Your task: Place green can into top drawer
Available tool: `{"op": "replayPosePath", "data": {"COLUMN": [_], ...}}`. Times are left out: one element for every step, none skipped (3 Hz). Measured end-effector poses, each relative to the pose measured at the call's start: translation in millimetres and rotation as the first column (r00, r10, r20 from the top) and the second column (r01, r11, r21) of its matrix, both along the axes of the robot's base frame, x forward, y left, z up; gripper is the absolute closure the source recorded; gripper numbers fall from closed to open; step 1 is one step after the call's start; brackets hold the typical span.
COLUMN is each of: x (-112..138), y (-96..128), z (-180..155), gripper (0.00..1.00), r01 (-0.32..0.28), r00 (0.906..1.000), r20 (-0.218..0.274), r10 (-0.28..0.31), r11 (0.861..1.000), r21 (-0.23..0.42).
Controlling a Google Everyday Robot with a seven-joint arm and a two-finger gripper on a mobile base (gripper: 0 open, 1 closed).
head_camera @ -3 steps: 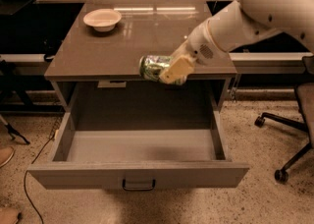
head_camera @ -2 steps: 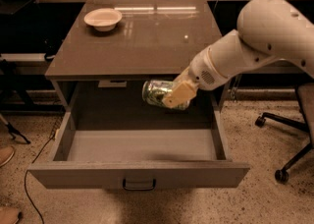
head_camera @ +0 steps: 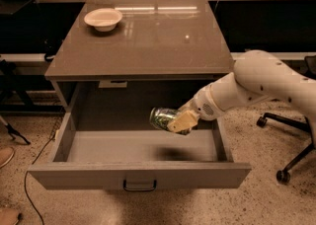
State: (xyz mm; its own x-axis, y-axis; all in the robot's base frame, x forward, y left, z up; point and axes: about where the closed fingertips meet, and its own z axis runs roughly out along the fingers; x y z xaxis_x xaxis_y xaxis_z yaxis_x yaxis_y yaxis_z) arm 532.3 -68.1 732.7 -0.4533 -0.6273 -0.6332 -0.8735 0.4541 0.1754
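Note:
The green can (head_camera: 162, 118) lies on its side in my gripper (head_camera: 180, 122), which is shut on it with cream-coloured fingers (head_camera: 183, 121). The gripper holds the can inside the open top drawer (head_camera: 138, 174), above the right-centre of its floor, with a shadow beneath it. The drawer is pulled fully out, with a dark loop handle (head_camera: 139, 186) on its front panel. My white arm (head_camera: 256, 86) reaches in from the right.
A cream bowl (head_camera: 102, 19) sits at the back left of the cabinet top (head_camera: 148, 41). An office chair base (head_camera: 289, 145) stands on the floor to the right. A cable (head_camera: 29, 169) runs on the floor at the left.
The gripper with the can has moved down from cabinet-top height at the front edge into the open drawer, and slightly forward.

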Motion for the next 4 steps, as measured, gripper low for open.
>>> {"op": "replayPosePath", "data": {"x": [24.0,48.0,63.9,71.4], "y": [7.0,18.8,27.9,30.5], "z": [-30.1,-51.2,-63.9,-67.8], "gripper": [0.81,0.58,0.34,0.12], "r01": [0.044,0.062,0.063,0.065], "r00": [0.9988,0.9972,0.9967,0.9959], "r20": [0.020,0.042,0.051,0.062], "r10": [-0.044,-0.062,-0.063,-0.066], "r11": [0.999,0.998,0.998,0.998], "r21": [0.011,0.016,0.018,0.019]}}
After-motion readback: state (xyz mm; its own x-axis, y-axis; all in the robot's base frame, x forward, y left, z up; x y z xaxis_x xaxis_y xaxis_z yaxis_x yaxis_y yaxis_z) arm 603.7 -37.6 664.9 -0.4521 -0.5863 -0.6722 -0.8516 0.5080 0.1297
